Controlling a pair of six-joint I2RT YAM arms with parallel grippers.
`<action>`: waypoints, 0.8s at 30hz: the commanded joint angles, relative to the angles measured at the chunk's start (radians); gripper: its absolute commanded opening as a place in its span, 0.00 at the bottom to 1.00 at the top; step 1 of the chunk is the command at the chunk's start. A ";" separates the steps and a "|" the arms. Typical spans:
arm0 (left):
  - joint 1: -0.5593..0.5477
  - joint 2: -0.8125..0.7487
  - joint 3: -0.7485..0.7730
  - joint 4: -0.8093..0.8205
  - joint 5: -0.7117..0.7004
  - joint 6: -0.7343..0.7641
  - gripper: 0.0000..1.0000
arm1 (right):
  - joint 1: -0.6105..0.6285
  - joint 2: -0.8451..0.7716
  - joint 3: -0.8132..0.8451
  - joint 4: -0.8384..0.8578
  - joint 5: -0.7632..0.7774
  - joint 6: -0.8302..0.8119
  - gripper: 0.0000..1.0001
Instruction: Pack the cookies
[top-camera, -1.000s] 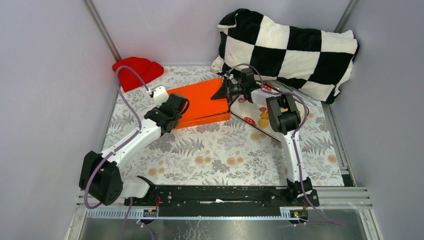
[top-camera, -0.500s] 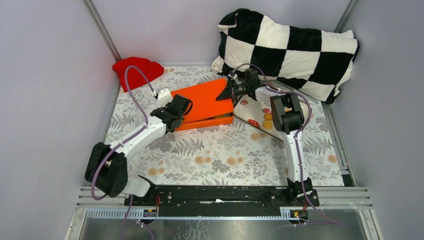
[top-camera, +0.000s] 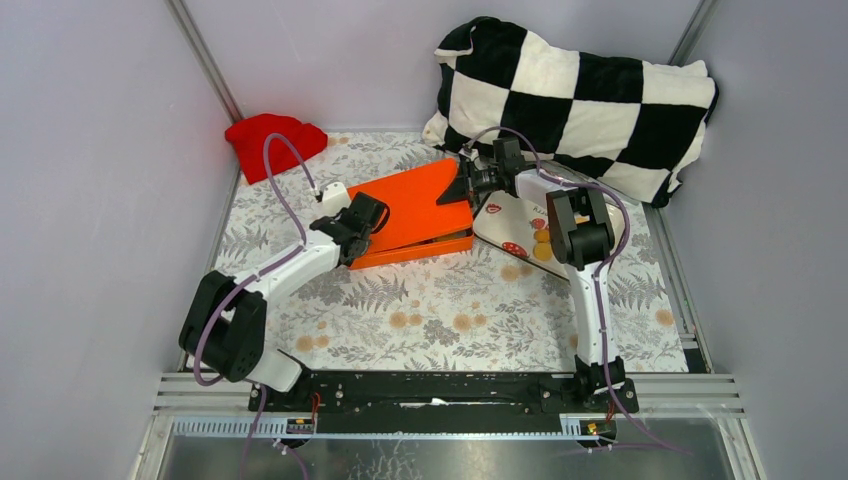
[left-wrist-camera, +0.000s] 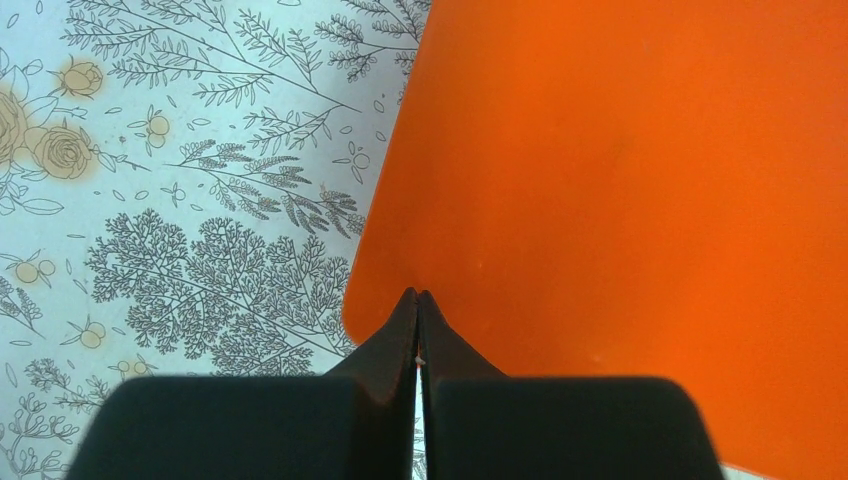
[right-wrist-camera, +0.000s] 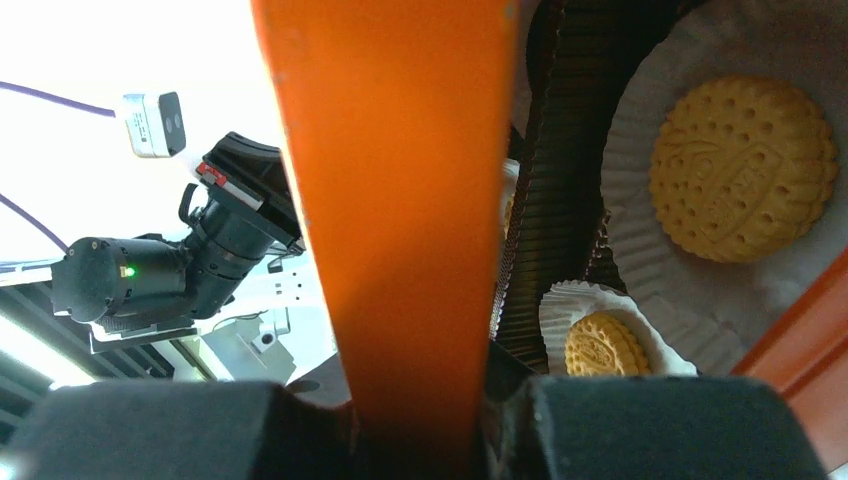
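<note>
An orange box lid lies over its orange base at the table's middle back. My right gripper is shut on the lid's far right edge; in the right wrist view the lid fills the space between the jaws of that gripper. Golden cookies sit in white paper cups inside the box. My left gripper is shut and empty, its tips at the lid's near left corner. More cookies lie on a patterned tray to the right.
A black-and-white checkered pillow lies at the back right, close behind the right gripper. A red cloth sits in the back left corner. A floral cloth covers the table. Grey walls close in on both sides.
The orange box and lid have shifted to the right. The left arm has lowered its gripper. The right gripper has kept its hold on the lid.
</note>
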 joint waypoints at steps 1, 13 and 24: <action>0.006 0.019 -0.023 0.052 -0.008 0.004 0.00 | -0.007 -0.056 -0.042 -0.119 0.073 -0.079 0.00; 0.006 0.034 -0.023 0.059 0.001 0.006 0.00 | -0.007 -0.050 -0.060 -0.197 0.108 -0.147 0.00; 0.007 0.030 -0.029 0.060 0.017 0.003 0.00 | -0.008 -0.081 -0.088 -0.273 0.151 -0.209 0.07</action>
